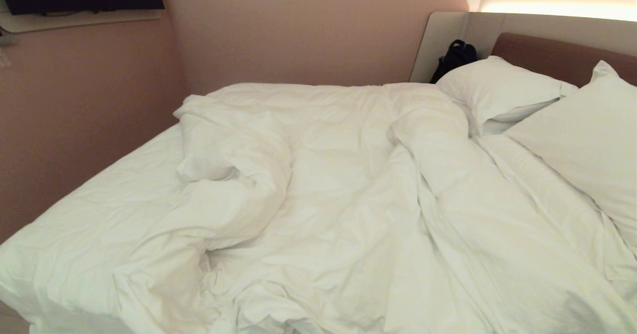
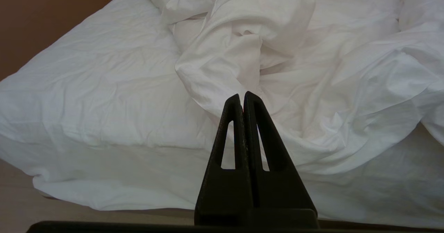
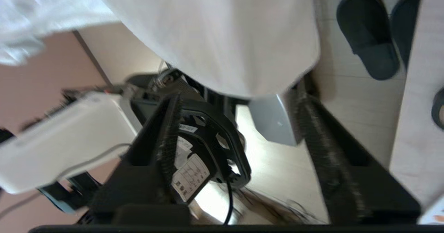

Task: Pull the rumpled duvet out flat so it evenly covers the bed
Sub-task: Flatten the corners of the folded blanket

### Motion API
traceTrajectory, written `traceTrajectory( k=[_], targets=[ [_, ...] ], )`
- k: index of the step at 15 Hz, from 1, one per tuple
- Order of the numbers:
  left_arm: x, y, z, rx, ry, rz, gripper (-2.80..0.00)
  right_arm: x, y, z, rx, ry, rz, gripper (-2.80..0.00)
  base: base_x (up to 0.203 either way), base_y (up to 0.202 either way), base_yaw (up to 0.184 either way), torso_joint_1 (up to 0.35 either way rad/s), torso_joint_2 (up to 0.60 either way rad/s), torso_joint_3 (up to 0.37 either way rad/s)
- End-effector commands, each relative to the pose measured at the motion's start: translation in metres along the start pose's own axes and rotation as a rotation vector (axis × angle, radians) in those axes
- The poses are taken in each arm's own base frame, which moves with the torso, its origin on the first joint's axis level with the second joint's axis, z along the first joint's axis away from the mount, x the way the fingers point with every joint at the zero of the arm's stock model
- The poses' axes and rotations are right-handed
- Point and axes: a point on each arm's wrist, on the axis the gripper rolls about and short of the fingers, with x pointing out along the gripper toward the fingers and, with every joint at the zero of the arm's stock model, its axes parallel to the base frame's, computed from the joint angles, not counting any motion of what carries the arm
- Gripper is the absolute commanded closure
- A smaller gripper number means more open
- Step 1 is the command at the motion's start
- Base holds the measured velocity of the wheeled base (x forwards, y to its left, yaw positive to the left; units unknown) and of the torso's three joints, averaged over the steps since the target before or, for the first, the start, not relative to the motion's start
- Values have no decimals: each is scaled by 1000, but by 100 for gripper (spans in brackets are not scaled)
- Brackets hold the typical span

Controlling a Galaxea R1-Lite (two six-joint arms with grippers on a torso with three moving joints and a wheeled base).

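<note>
The duvet (image 1: pixel 348 199) lies rumpled in thick folds over the middle and right of the bed (image 1: pixel 99 209), leaving bare sheet on the left. Neither gripper shows in the head view. My left gripper (image 2: pixel 242 96) hangs shut and empty off the bed's near edge, pointing at a bunched fold of the duvet (image 2: pixel 312 87). In the right wrist view a corner of the duvet (image 3: pixel 225 35) hangs over the bed's side. My right gripper (image 3: pixel 238 96) is open just below that corner, with nothing between its fingers (image 3: pixel 171 129).
Two pillows (image 1: pixel 497 95) (image 1: pixel 587 140) lean at the brown headboard (image 1: pixel 547 55), with a black bag (image 1: pixel 455 57) in the corner behind. Pink walls close the far and left sides. Dark slippers (image 3: pixel 371 35) lie on the floor beside the bed; my own base (image 3: pixel 208 139) is below the right gripper.
</note>
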Motion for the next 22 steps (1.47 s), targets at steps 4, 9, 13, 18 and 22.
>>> traceTrajectory(
  k=[4,9,13,18,22],
  targets=[
    [0,0,0,0,0,0,0,23,19,24,-133,46,-48,-280,0,0,0,0,0,0],
    [0,0,0,0,-1,0,0,42,27,40,-248,87,-173,-280,0,0,0,0,0,0],
    [0,0,0,0,0,0,0,51,36,49,-293,113,-177,-280,0,0,0,0,0,0],
    [0,0,0,0,0,0,0,63,56,46,-336,161,-154,-280,0,0,0,0,0,0],
    [0,0,0,0,0,0,0,68,64,43,-352,184,-144,-280,0,0,0,0,0,0]
  ],
)
